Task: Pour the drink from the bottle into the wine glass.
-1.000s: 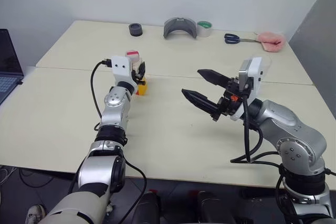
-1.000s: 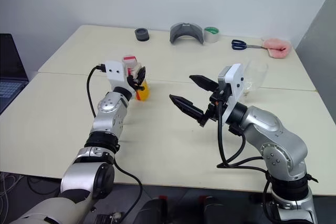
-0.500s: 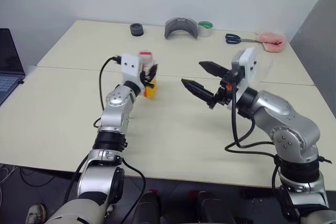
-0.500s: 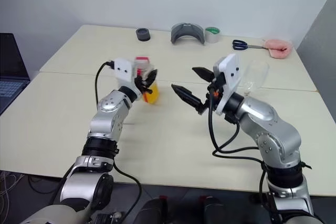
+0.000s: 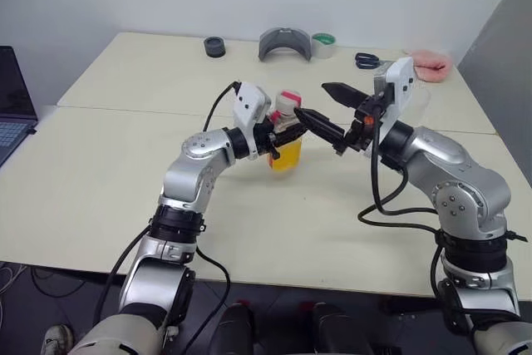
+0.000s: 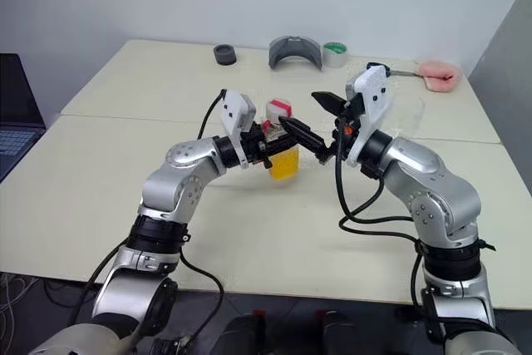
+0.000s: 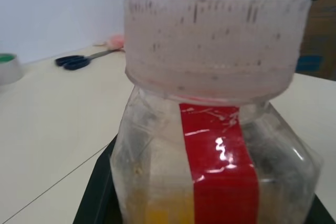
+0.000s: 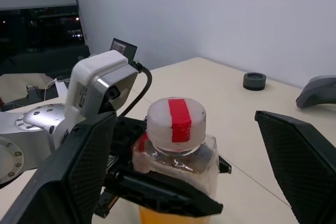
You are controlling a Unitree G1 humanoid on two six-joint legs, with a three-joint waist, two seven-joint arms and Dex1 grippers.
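Here, in the head views, the left tool (image 5: 276, 136) is clamped on the small clear plastic bottle with a red label stripe and white-and-red cap (image 5: 287, 140), holding it upright above the pale beige worktop (image 5: 108, 180) near its middle. The translucent orange-yellow drink (image 5: 286, 159) fills the bottle's lower part. The right tool (image 5: 326, 107) has its two black fingers spread wide and reaches toward the cap from the other side, one fingertip just beside it. The clear stemmed wine glass (image 6: 409, 112) stands behind the right wrist, largely hidden by the white wrist housing. Along the far edge of the worktop lie a black round roll (image 5: 215, 46), a grey curved piece (image 5: 284, 43), a green-cored tape roll (image 5: 323, 44), blue-handled scissors (image 5: 366, 61) and a pink cloth (image 5: 428, 62). A dark laptop (image 5: 14, 106) sits at the left edge.

In the left wrist view the bottle (image 7: 215, 135) is very close, cap on, red stripe facing the camera, with the scissors (image 7: 79, 61) and tape roll (image 7: 8, 68) behind it.

In the right wrist view the capped bottle (image 8: 176, 150) sits between the wide-spread black fingers (image 8: 79, 166), gripped from behind by the left tool (image 8: 157, 182), whose white housing stands just beside the neck.
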